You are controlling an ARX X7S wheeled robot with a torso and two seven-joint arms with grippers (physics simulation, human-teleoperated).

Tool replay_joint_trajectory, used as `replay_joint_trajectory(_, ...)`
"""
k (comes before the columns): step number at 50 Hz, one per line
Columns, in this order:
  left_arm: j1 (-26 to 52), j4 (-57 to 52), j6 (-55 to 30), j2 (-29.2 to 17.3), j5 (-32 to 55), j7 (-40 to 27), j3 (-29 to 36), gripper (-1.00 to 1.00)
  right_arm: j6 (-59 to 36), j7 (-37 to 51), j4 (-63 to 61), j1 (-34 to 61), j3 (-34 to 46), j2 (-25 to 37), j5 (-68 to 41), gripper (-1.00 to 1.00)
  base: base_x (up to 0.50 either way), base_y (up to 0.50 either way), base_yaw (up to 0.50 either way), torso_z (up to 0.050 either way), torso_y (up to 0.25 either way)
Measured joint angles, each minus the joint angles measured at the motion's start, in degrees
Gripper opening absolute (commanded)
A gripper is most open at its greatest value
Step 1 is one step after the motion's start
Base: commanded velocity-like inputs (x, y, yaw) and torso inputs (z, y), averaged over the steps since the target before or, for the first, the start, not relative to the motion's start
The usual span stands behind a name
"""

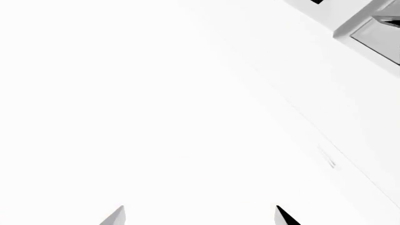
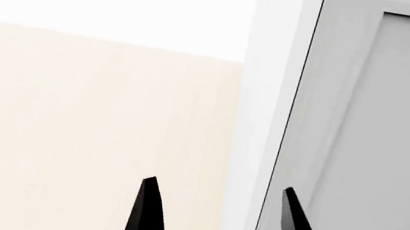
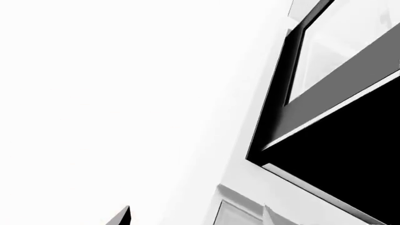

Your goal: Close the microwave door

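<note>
In the right wrist view the microwave (image 3: pixel 350 159) shows as a black cavity with a dark-framed glass door (image 3: pixel 337 51) beside it. The door seems to stand off the cavity, but I cannot tell by how much. My right gripper (image 3: pixel 196 216) is open, short of the microwave and touching nothing. In the head view its two black fingertips (image 2: pixel 144 216) rise on either side of a white cabinet edge. My left gripper (image 1: pixel 200 216) is open over a plain white surface and holds nothing. The head view does not show the microwave.
A white upright cabinet edge (image 2: pixel 261 124) and a grey panelled cabinet door (image 2: pixel 397 151) fill the right of the head view. A beige surface (image 2: pixel 79 132) lies to the left. A grey cabinet corner (image 1: pixel 375 33) shows in the left wrist view.
</note>
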State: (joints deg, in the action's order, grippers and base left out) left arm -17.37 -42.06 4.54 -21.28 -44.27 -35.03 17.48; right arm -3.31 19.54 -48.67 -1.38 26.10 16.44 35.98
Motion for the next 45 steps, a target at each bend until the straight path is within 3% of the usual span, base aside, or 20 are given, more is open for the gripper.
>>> replay_joint_trajectory(30,0.6,-0.18,-0.8,0.05,-0.13,0.73,0.72,1.0,-18.15,-24.82,-9.63,19.79,5.45,-12.94,14.38,1.0,0.0,0.0,0.0,0.0,0.0)
replay_joint_trajectory(45,0.98,-0.68,-1.48,0.31,-0.44,1.5,1.17,1.0,-30.53,-33.74,-10.94,33.83,10.23,-15.64,25.11,1.0,0.0,0.0,0.0,0.0,0.0)
